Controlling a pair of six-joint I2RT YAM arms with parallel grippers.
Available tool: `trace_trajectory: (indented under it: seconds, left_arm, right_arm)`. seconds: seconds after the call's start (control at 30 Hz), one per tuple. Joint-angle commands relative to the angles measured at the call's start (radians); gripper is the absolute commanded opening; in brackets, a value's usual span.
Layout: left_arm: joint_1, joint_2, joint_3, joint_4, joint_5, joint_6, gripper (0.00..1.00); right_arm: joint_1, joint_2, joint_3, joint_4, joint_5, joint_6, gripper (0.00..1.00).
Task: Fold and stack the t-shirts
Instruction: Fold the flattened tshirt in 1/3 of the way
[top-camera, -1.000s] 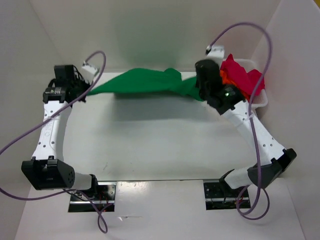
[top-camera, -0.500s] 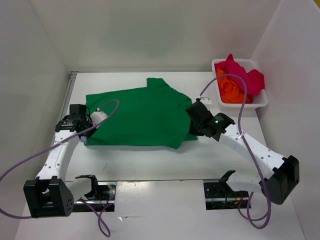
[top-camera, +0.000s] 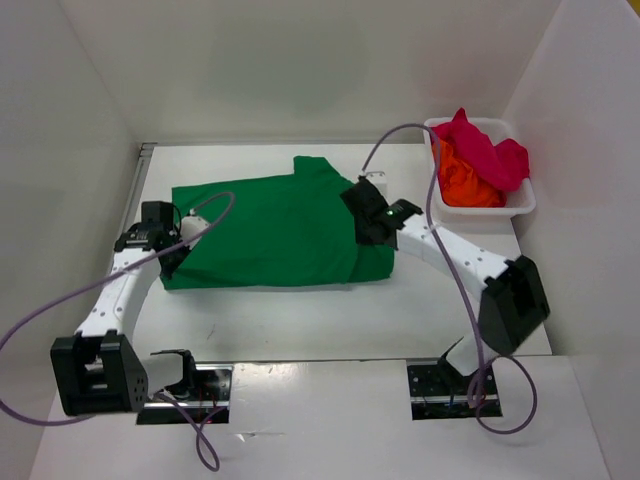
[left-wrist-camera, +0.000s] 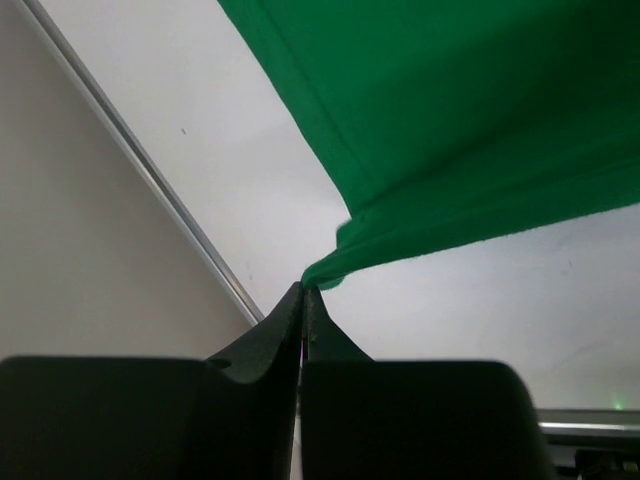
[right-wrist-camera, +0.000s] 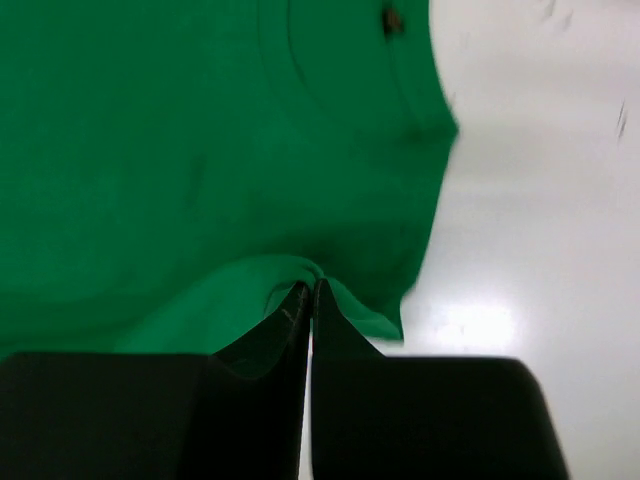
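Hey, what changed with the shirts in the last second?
The green t-shirt, held stretched in the air, was laid flat on the table; the right hand then drew its edge leftward over the cloth. The left hand kept its grip. The basket is unchanged.

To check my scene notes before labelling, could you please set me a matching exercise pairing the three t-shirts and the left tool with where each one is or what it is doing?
Column one:
1. green t-shirt
2. orange t-shirt
3. magenta-red t-shirt
4. left tool

Column two:
A. on top of the pile in the white basket
B. shut on a corner of green cloth
C. spread out on the table
D. in the basket, partly under another shirt

Pairs: 1-C; 2-D; 3-A; 4-B
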Motion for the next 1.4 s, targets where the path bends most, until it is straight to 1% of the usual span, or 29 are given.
trace_trajectory:
  seconds: [0.0,0.03,0.1,0.27,0.4,0.47,0.57,0.67,0.8,0.87,0.9,0.97,1.0,1.03,1.07,1.1,1.13,1.17,1.2,1.23,1.27,1.3,1.33,1.37]
  left_arm:
    - [0.015,0.093,0.096,0.073,0.015,-0.069,0.0]
    - [0.015,0.113,0.107,0.085,0.024,-0.07,0.0]
    - [0.015,0.174,0.127,0.099,0.024,-0.094,0.0]
    - [0.015,0.286,0.161,0.108,0.034,-0.113,0.0]
    - [0.015,0.331,0.161,0.108,0.024,-0.113,0.0]
    - [0.015,0.343,0.161,0.108,0.024,-0.123,0.0]
    - [0.015,0.363,0.161,0.117,0.024,-0.134,0.0]
    - [0.015,0.384,0.161,0.117,-0.002,-0.145,0.0]
    - [0.015,0.406,0.161,0.128,-0.025,-0.18,0.01]
    - [0.015,0.417,0.189,0.137,-0.034,-0.194,0.01]
    - [0.015,0.417,0.189,0.137,-0.034,-0.209,0.03]
    - [0.015,0.417,0.198,0.16,-0.061,-0.229,0.04]
    - [0.015,0.429,0.198,0.16,-0.062,-0.229,0.07]
    - [0.015,0.44,0.198,0.16,-0.08,-0.241,0.1]
    - [0.015,0.44,0.198,0.16,-0.104,-0.251,0.13]
    - [0.015,0.452,0.198,0.169,-0.117,-0.266,0.15]
    - [0.015,0.452,0.198,0.178,-0.13,-0.275,0.19]
    - [0.024,0.452,0.198,0.178,-0.144,-0.275,0.24]
    - [0.024,0.44,0.198,0.178,-0.158,-0.289,0.31]
    - [0.035,0.44,0.198,0.189,-0.158,-0.3,0.42]
    - [0.044,0.429,0.198,0.189,-0.158,-0.3,0.58]
    - [0.061,0.42,0.207,0.179,-0.158,-0.3,0.62]
    - [0.07,0.42,0.207,0.162,-0.143,-0.3,0.65]
    - [0.086,0.42,0.207,0.153,-0.143,-0.3,0.66]
  right_arm:
    - [-0.05,0.127,0.126,0.133,0.097,-0.127,0.0]
    - [-0.05,0.152,0.143,0.133,0.106,-0.15,0.0]
    - [-0.088,0.212,0.183,0.16,0.106,-0.162,0.0]
    - [-0.127,0.272,0.26,0.22,0.069,-0.207,0.0]
    - [-0.127,0.365,0.379,0.208,0.083,-0.244,0.0]
    - [-0.127,0.418,0.409,0.208,0.083,-0.268,0.0]
    - [-0.127,0.45,0.429,0.199,0.074,-0.282,0.0]
    - [-0.145,0.474,0.429,0.199,0.017,-0.291,0.0]
    - [-0.154,0.496,0.439,0.199,0.017,-0.3,0.0]
    - [-0.154,0.507,0.449,0.199,0.017,-0.301,0.01]
    - [-0.154,0.517,0.449,0.188,0.017,-0.291,0.03]
    - [-0.163,0.517,0.47,0.188,0.017,-0.291,0.15]
    - [-0.163,0.53,0.47,0.179,0.017,-0.291,0.22]
    - [-0.173,0.53,0.479,0.179,0.029,-0.282,0.43]
    - [-0.173,0.53,0.479,0.179,0.038,-0.282,0.54]
    - [-0.173,0.53,0.488,0.168,0.052,-0.267,0.6]
    - [-0.173,0.519,0.489,0.168,0.084,-0.267,0.68]
    - [-0.173,0.507,0.479,0.157,0.097,-0.232,0.72]
    - [-0.183,0.473,0.463,0.143,0.106,-0.212,0.76]
    - [-0.205,0.45,0.45,0.133,0.106,-0.186,0.78]
    - [-0.219,0.423,0.409,0.124,0.088,-0.16,0.78]
    - [-0.229,0.392,0.378,0.123,0.078,-0.103,0.78]
    - [-0.239,0.326,0.299,0.123,0.054,-0.078,0.78]
    - [-0.239,0.294,0.256,0.123,0.036,-0.055,0.78]
